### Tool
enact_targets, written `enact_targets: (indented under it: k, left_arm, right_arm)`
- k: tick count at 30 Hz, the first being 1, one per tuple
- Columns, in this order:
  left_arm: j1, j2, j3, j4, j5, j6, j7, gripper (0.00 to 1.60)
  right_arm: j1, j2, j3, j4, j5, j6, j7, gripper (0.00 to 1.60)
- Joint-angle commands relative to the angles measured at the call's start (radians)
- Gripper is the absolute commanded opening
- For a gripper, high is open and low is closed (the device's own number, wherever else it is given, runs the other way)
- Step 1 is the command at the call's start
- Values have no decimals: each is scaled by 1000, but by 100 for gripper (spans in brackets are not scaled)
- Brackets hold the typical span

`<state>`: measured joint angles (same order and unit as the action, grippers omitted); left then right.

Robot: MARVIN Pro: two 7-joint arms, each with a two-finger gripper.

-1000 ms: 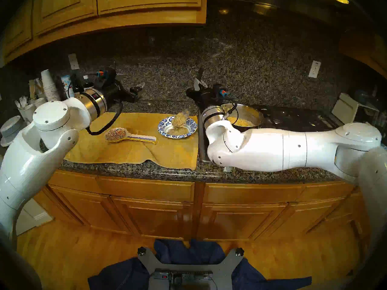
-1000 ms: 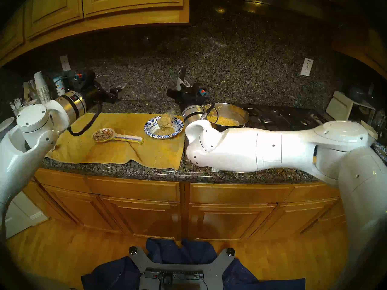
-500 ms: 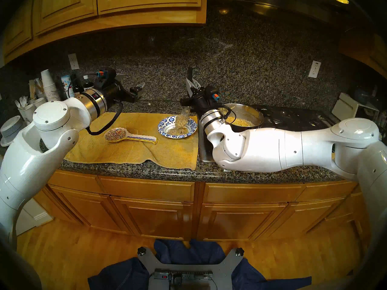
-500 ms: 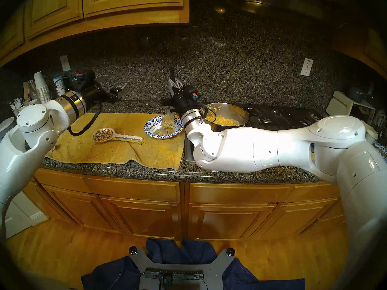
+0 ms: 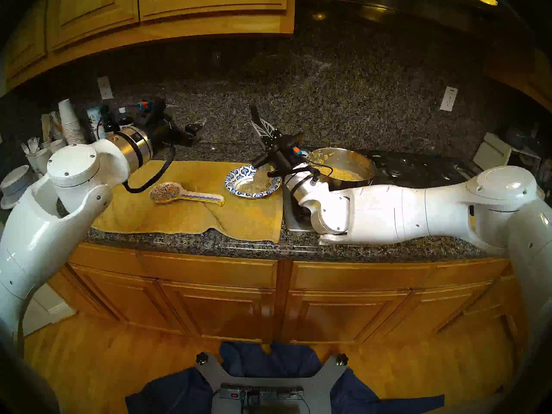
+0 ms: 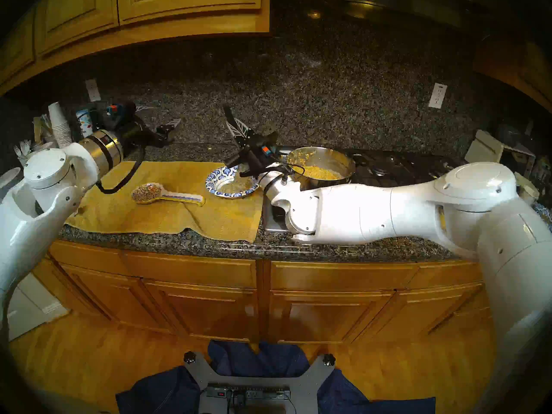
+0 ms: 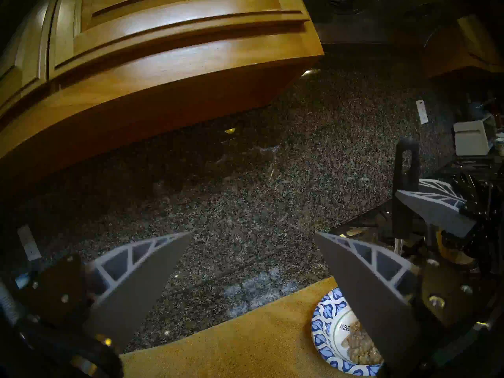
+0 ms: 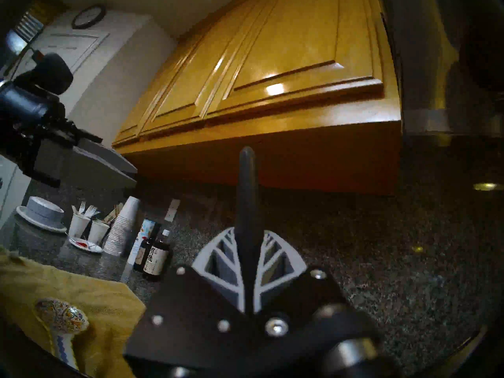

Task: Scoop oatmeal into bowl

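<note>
The right gripper (image 5: 259, 126) is clamped tight on the dark handle (image 8: 246, 205) of a spoon; the handle's free end sticks up past the fingertips, and the spoon's working end hangs below and behind the jaws, over the bowl (image 5: 236, 177). The spoon's head is blurred in the head views, so I cannot tell whether any porridge clings to it. The oatmeal (image 5: 259, 185) lies heaped in the bowl's white centre, below the jaws and a little toward the robot; more of it sits in the steel pot (image 5: 343, 165) off to the jaws' right.

The step in hand looks like tipping the spoonful out. To do it well, the grip should stay firm, since the handle is thin and smooth and may twist between the pads. The roll ought to finish with the spoon's head low over the middle of the bowl, not its patterned rim, so that sticky lumps drop inside and not on the yellow towel (image 5: 185, 219). A pause or small shake helps a clinging mass let go.

The left gripper (image 7: 253, 263) stands wide open and empty, with the bowl well below and off to its right.
</note>
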<state>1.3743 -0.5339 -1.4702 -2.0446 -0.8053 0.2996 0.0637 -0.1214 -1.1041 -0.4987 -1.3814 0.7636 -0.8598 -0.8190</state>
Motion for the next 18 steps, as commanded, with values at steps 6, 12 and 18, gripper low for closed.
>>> enact_targets:
  k: [6, 12, 18]
  left_arm:
    - [-32, -1, -24, -11, 0, -16, 2, 160]
    - [-33, -2, -24, -11, 0, -16, 2, 160]
    - [-34, -3, -24, -10, 1, -18, 2, 160]
  right_arm:
    - [64, -24, 49, 59, -118, 6, -47, 0]
    - [68, -33, 51, 78, -187, 12, -65, 0]
    - [41, -28, 31, 67, -257, 18, -85, 0]
